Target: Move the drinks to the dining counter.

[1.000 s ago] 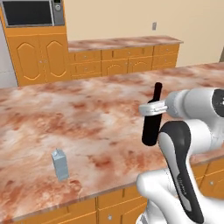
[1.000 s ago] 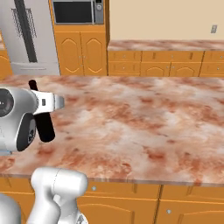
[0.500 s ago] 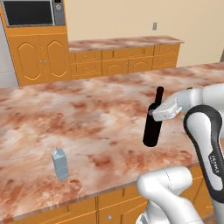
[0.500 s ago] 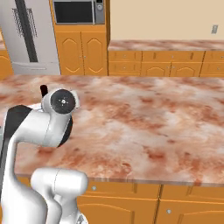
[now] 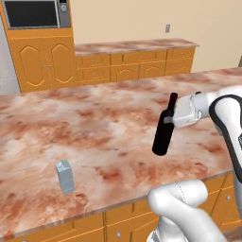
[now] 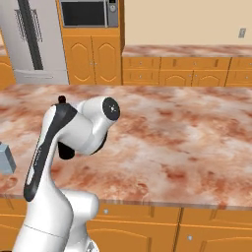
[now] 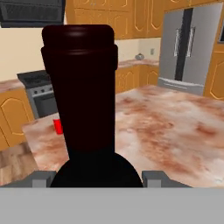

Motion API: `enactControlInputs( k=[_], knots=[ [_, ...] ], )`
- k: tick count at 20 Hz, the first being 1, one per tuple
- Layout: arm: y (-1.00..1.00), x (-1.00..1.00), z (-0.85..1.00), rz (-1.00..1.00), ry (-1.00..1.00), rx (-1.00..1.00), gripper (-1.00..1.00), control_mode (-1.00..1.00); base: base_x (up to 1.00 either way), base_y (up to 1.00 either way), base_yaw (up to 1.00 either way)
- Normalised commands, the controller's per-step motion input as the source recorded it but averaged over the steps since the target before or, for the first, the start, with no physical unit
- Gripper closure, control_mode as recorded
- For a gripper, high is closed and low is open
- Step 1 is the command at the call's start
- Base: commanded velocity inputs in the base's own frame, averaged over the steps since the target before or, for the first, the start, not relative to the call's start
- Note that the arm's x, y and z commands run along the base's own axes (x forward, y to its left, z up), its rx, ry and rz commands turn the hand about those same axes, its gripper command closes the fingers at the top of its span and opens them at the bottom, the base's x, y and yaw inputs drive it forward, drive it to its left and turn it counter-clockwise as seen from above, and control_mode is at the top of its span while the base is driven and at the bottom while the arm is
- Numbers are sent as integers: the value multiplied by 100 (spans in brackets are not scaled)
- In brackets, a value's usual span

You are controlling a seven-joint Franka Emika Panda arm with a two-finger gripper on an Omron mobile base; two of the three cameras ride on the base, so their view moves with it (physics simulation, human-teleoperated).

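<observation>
You had the gripper (image 5: 176, 116) closed partway on the black bottle (image 5: 164, 128), clamped at the base of its neck, and the bottle hung tilted above the dining counter (image 5: 94, 127), its foot clear of the marble and its cap leaning toward the far cabinets. Relative to that counter, the bottle sat over the right-hand part, nearer the front edge than the back. In the hand view the bottle's neck (image 7: 81, 87) rose straight up between the two fingertips (image 7: 41, 178), which pressed against its shoulder on either side.

One grey-blue carton (image 5: 64, 177) stood upright on the counter near its front edge, well to the left of the bottle; in the right base view the carton (image 6: 6, 158) showed at the left edge of the frame. A red can (image 7: 57, 126) stood on the counter too, close to the corner nearest the stove (image 7: 41, 94).
</observation>
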Motion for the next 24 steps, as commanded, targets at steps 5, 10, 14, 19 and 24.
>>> enactControlInputs(
  k=[5,10,14,19,24],
  knots=[
    [0,31,-20,7,13,0,100,-100,0,0,0],
    [0,1,-17,22,-12,-5,100,-100,0,0,0],
    [0,0,-9,23,-22,-7,100,-100,0,0,0],
    [0,0,-12,8,-4,0,100,-100,0,0,0],
    [0,0,-23,1,0,0,100,-100,0,0,0]
  ],
)
